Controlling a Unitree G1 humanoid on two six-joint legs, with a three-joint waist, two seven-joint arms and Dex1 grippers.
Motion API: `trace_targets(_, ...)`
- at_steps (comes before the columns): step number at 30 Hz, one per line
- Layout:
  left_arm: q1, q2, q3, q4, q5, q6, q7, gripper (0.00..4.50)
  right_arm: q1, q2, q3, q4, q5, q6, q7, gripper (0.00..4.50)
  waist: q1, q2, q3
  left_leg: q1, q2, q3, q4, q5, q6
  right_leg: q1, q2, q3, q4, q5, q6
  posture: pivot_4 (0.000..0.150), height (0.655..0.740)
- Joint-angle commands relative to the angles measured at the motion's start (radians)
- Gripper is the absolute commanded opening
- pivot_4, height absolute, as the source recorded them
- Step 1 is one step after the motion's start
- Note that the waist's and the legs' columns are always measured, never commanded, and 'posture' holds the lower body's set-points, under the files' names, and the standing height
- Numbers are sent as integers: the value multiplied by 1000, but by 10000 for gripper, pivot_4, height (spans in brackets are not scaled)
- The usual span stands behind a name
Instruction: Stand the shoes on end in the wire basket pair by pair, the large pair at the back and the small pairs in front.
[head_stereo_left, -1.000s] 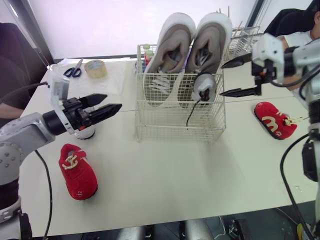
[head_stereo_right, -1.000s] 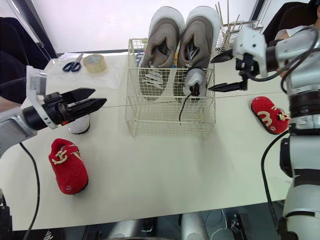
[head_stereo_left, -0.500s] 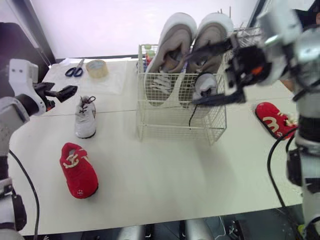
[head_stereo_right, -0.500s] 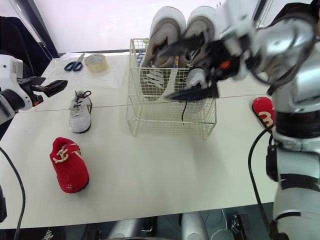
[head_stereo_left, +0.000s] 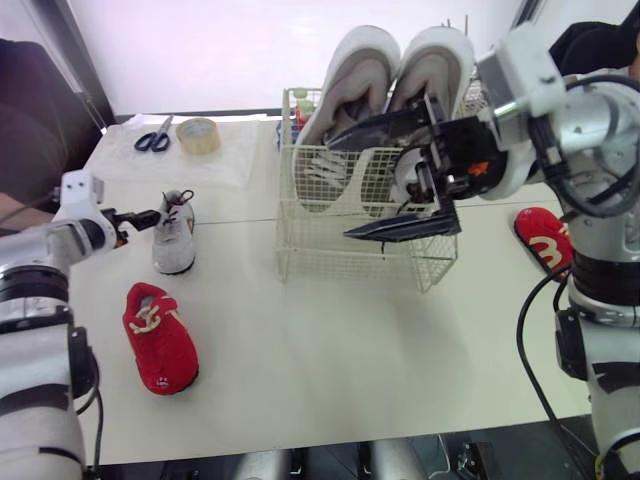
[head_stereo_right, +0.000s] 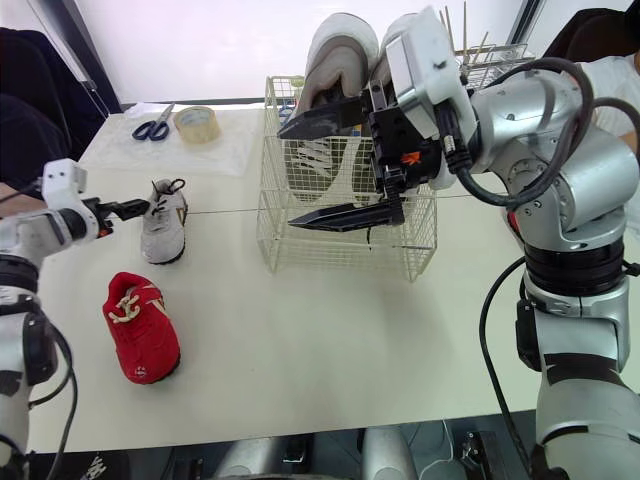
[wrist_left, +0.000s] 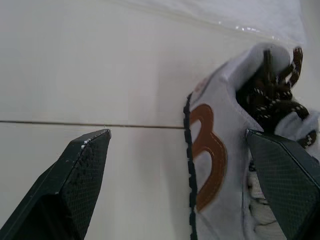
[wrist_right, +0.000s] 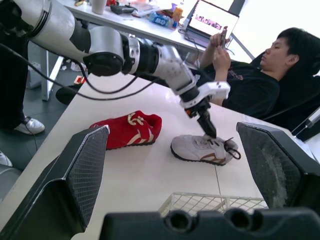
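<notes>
The wire basket (head_stereo_left: 330, 250) holds the large grey pair (head_stereo_left: 352, 85) on end at its back. One small grey shoe (head_stereo_left: 408, 175) stands in its front right. My right gripper (head_stereo_left: 343, 190) hangs wide open across the basket's front. The other small grey shoe (head_stereo_left: 174, 235) lies on the table at the left, and my left gripper (head_stereo_left: 148, 216) is open at its heel, one finger (wrist_left: 280, 170) beside the laces (wrist_left: 272, 95). A red shoe (head_stereo_left: 160, 340) lies nearer the front left. Its mate (head_stereo_left: 545, 240) lies at the far right.
Scissors (head_stereo_left: 155, 140) and a tape roll (head_stereo_left: 198, 135) lie at the back left on a plastic sheet. A second wire rack (head_stereo_right: 490, 60) stands behind the basket. A seated person (wrist_right: 250, 75) is off the table's left side.
My right gripper swung from the basket's right side across its front, staying open. My left arm drew back leftward, uncovering the grey shoe, then brought its gripper to the shoe's heel.
</notes>
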Motion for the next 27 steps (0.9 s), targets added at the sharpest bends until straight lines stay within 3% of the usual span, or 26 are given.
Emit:
trace_targets(1, -27, -19, -3, 94, 59, -76, 1, 45000, -16, -18, -25, -31, 22, 3, -12, 44657, -1, -1, 0, 0, 0, 0, 0, 0, 0, 0, 0, 0, 0, 0, 0, 1500, 7400)
trace_targets(2, -31, -25, 1, 110, 66, -85, 1, 45000, -15, -20, -26, -33, 23, 4, -13, 44657, -1, -1, 0, 0, 0, 0, 1, 0, 0, 0, 0, 0, 1, 0, 0, 1500, 7400)
trace_targets(5, -37, -38, 5, 143, 85, -108, -2, 37084, -13, -23, -29, -34, 24, 1, -18, 45000, 0, -1, -1, 0, 0, 0, 1, 0, 0, 0, 0, 0, 2, 0, 0, 1500, 7400)
trace_targets(11, -74, -35, 36, 148, 80, -98, -20, 6235, -7, -22, -28, -26, 16, -17, -28, 45000, -3, -1, -1, 0, 0, 0, 2, 0, -1, 0, 0, 0, 3, 0, 0, 1500, 7400)
trace_targets(13, -92, -29, 52, 134, 71, -89, -28, 475, -6, -20, -26, -23, 14, -23, -31, 45000, -2, -1, -1, 0, 1, 0, 2, 0, -1, -1, 0, 0, 3, 0, 0, 1500, 7400)
trace_targets(16, -134, -19, 87, 64, 38, -73, -59, 475, -4, -19, -22, -18, 10, -33, -33, 45000, -1, -4, 1, 0, 0, 0, 2, 0, -1, -1, 0, 0, 3, 0, 0, 1500, 7400)
trace_targets(19, -130, -31, 170, -137, -48, -93, -71, 475, -5, -16, -19, -12, 6, -40, -36, 45000, -2, -11, 2, -5, 1, -1, 3, 0, -1, -4, 0, -1, 3, 0, 0, 1500, 7400)
trace_targets(21, -87, -68, 239, -346, -124, -93, -42, 475, -5, -14, -18, -8, 5, -43, -38, 45000, -3, -13, 2, -12, 1, -1, 5, 2, -3, -11, 0, -1, 4, 0, 0, 1500, 7400)
trace_targets(27, 16, -263, 312, -956, -324, -46, 100, 475, -15, -6, -13, 21, -13, -61, -43, 45000, -4, -13, 1, -11, 0, -1, 5, 2, -3, -9, -2, 0, 3, 0, 0, 1500, 7400)
